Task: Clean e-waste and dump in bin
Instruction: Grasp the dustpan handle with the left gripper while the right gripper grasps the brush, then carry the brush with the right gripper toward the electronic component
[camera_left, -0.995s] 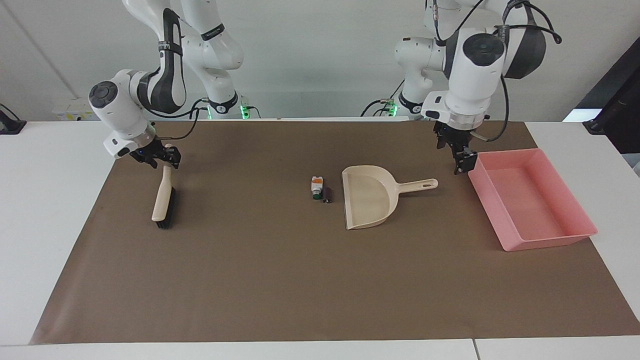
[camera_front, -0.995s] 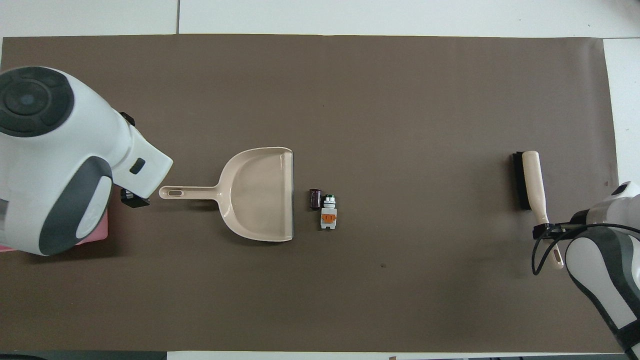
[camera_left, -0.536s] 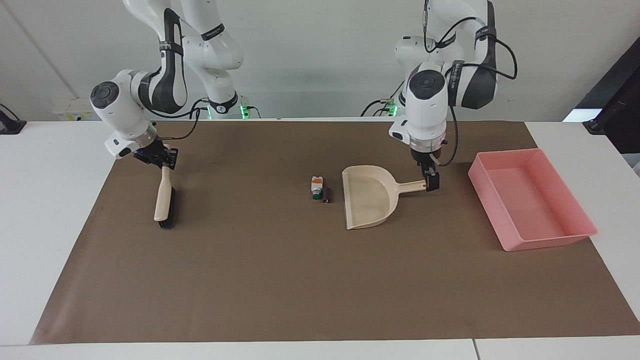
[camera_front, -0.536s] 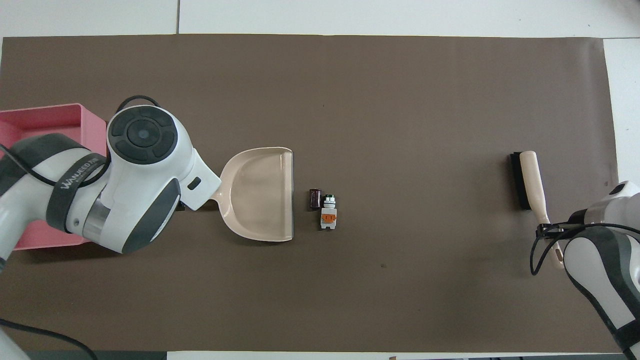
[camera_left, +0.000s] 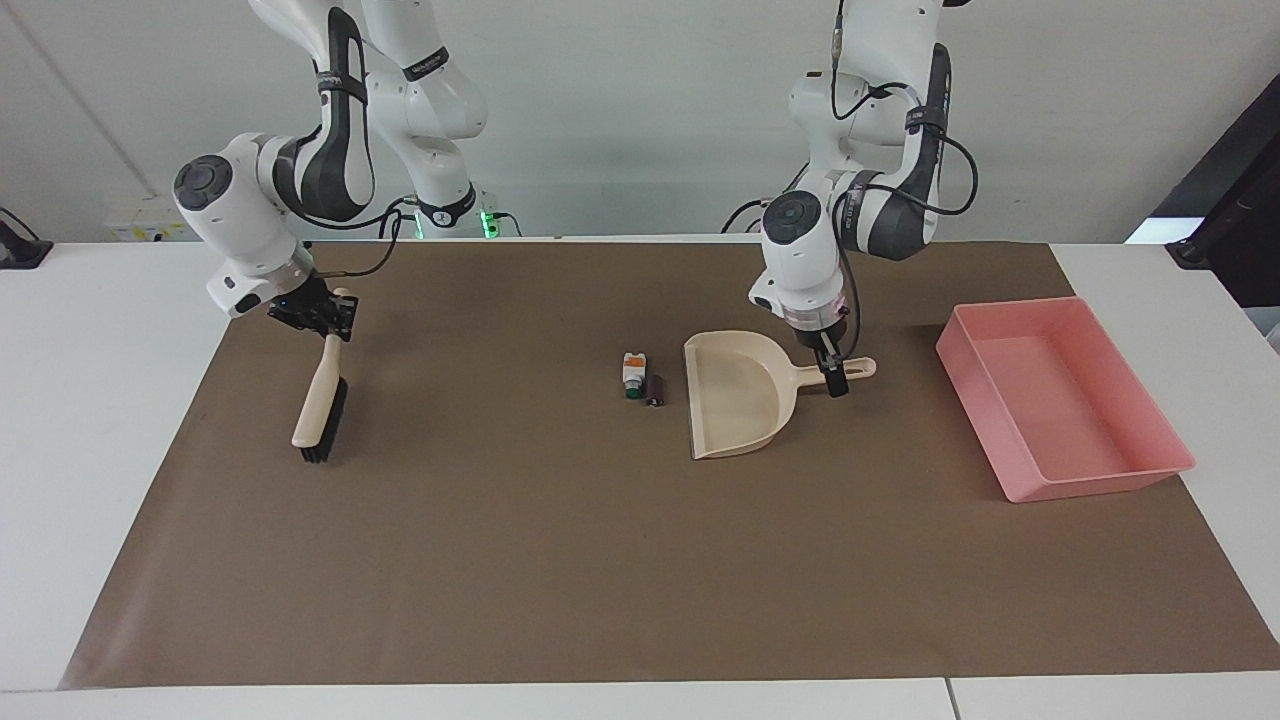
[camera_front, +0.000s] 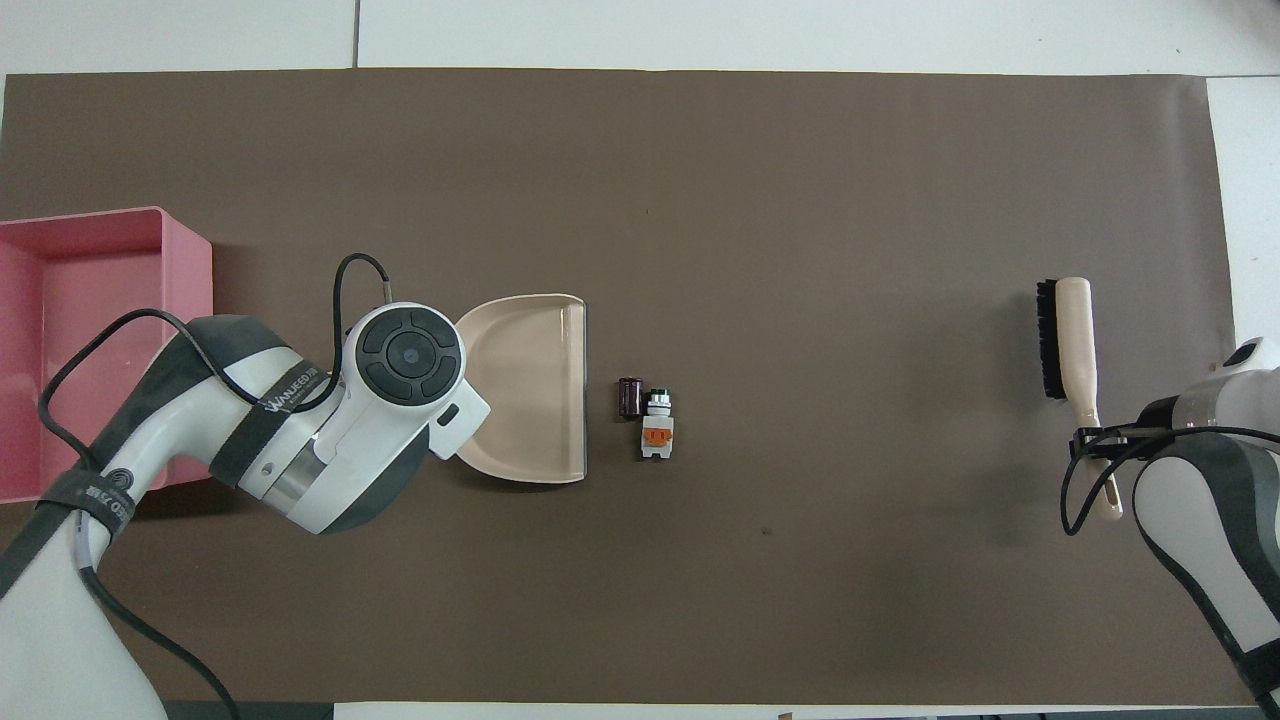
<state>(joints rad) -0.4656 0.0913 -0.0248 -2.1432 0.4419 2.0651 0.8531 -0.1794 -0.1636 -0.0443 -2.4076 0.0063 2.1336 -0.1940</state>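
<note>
While nothing had been swept yet, both tools were already being dealt with. Going by the overhead view as a clock: the block (camera_front: 657, 430) and the cylinder (camera_front: 630, 397) were parked mid-mat, just beside each other, at 3 o'clock of the dustpan (camera_front: 525, 385) and right off its open lip. The bin (camera_front: 190, 270) was sat at 9 o'clock of the dustpan, well apart from the bits, with nothing to be seen in it.

The left gripper (camera_left: 832, 378) was held above the dustpan's handle; whether a grip had actually been taken couldn't be told. The right gripper (camera_left: 325, 312) was clamped on the handle end of the brush (camera_left: 318, 400), way out at 3 o'clock of the bits, with the bristle end hung down toward the mat (camera_left: 560, 560).

Handling-wise, the two bits would be guessed as light, hard and a bit slick. They're probably too small to be pinched reliably, so they're better pushed than picked. The cylinder would likely be sent rolling if nudged side-on, so it should be swept straight toward 9 o'clock into the pan. The pan looks like stiff, light plastic, best held by the handle and kept pressed flat so nothing gets shoved under the lip.
</note>
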